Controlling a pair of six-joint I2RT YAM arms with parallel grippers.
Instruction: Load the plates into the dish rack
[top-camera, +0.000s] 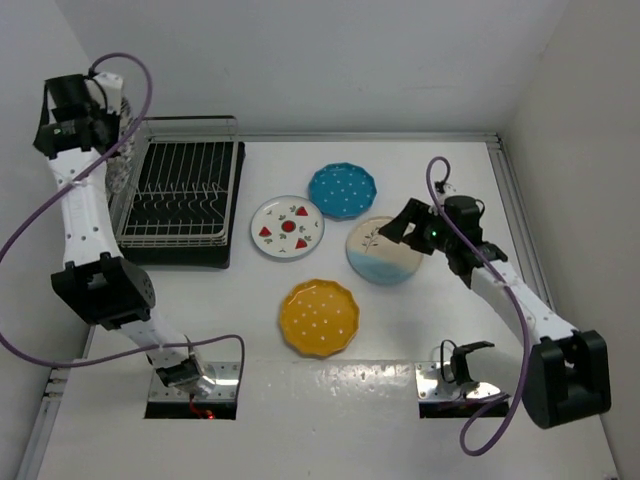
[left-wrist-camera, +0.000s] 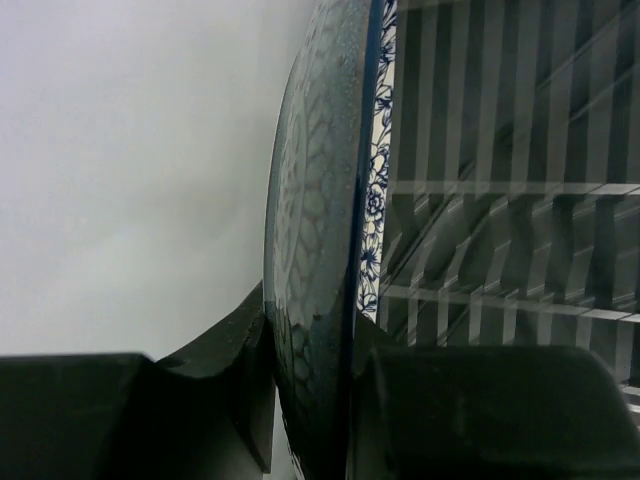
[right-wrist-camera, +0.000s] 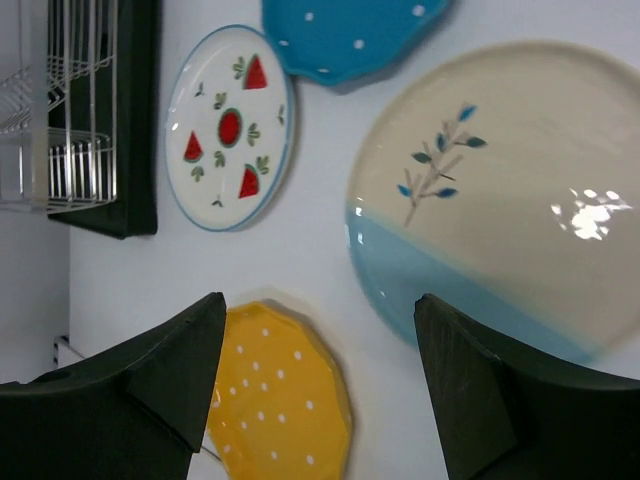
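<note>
At the far left, our left hand (top-camera: 85, 120) is clamped on the blue-floral plate (left-wrist-camera: 315, 260), fingers pressed to either face. The plate stands on edge, and the wrist view shows its patterned rim beside the wires of the dish rack (top-camera: 180, 190). From above, this hand sits at the rack's far left corner. We cannot tell whether the plate touches the wires. The rack rests on a black tray (top-camera: 185, 258) on the tabletop (top-camera: 250, 300). To the right, four plates lie flat. First comes the watermelon plate (top-camera: 287, 227), near the tray. Beyond it is the yellow plate (top-camera: 319, 317) towards the arm bases, with the teal plate (top-camera: 342, 190) farther back. Last is the cream-and-blue plate (top-camera: 385, 250) with its sprig, just beside the teal one. Our right hand (top-camera: 397, 222) hangs over that last plate with its fingers wide apart and nothing between them. In its wrist view one finger lies over the yellow plate and the other over the blue band.
</note>
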